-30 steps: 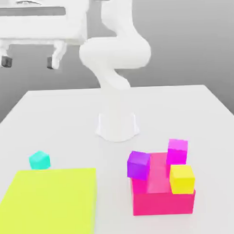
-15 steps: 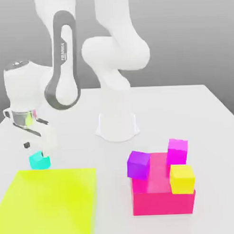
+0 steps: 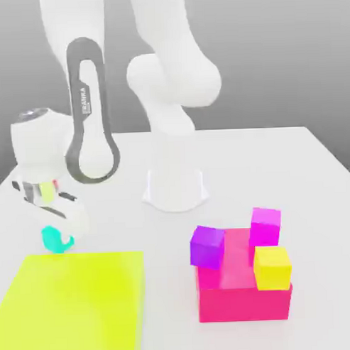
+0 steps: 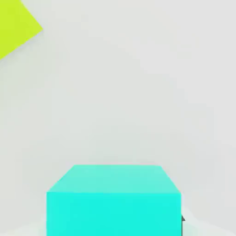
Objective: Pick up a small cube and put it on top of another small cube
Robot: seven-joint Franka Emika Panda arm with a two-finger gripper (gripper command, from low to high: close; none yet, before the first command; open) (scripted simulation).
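The small cube (image 3: pixel 50 237) is plain cyan and rests on the white table at the exterior view's left, just behind the lime slab. My gripper (image 3: pixel 61 240) has come down over it and covers a small part of it. The hand view has the cube (image 4: pixel 113 198) close up between the fingers, with a dark fingertip (image 4: pixel 182 222) against one side. The gripper is shut on the cube, which still sits on the table. Other small cubes, purple (image 3: pixel 207 246), magenta (image 3: pixel 265 226) and yellow (image 3: pixel 273 267), sit on a pink block (image 3: pixel 242 300).
A wide flat lime-yellow slab (image 3: pixel 76 302) lies at the front on the exterior view's left; its corner (image 4: pixel 16 25) appears in the hand view. The arm's white base (image 3: pixel 175 186) stands mid-table. The pink block is at the front right.
The hand came down from high at the left to the cyan cube, settled lower around it, and its fingers closed on the cube.
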